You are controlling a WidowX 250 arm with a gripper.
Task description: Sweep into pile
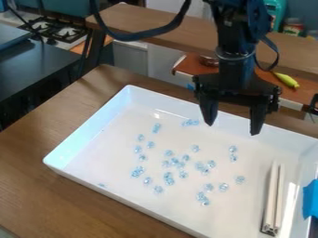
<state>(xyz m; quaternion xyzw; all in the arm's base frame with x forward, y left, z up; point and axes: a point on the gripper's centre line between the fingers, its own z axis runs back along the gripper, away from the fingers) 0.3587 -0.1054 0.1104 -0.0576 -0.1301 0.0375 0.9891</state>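
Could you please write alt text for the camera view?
A white tray holds scattered clear-blue pieces and a pale bar-shaped tool at right; a black robot gripper hangs above, fingers apart.

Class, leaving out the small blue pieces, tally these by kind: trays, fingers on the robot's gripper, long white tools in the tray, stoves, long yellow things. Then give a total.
Tray: 1
Fingers: 2
White tool: 1
Stove: 1
Yellow thing: 1
Total: 6
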